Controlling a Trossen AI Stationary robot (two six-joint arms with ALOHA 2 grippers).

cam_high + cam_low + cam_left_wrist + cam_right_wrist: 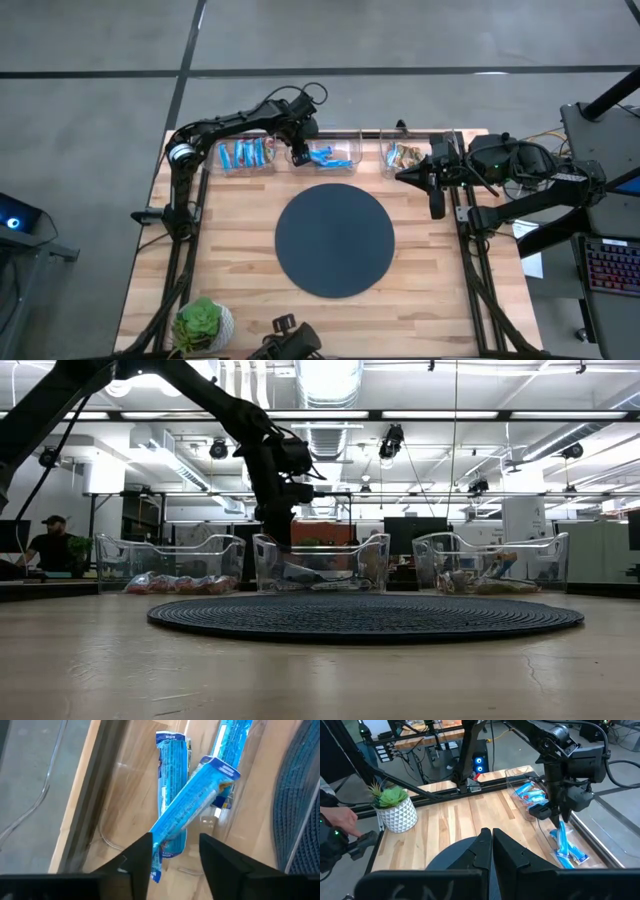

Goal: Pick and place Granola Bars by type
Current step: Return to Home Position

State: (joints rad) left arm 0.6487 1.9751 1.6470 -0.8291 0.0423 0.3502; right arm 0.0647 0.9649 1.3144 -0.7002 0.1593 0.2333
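Sorting in progress: the left gripper (175, 842) is hovering at the clear middle bin (365, 550), at 12 o'clock of the dark round mat (335, 240), its fingers partly open and pinching nothing. Below them a shiny blue bar (195, 795) is leaning, one end raised, across another blue bar (170, 780) lying flat, both running roughly 9 to 3. The wrappers' white print is too blurred to read. The right gripper (491, 837), closed and empty, is waiting at 2 o'clock.
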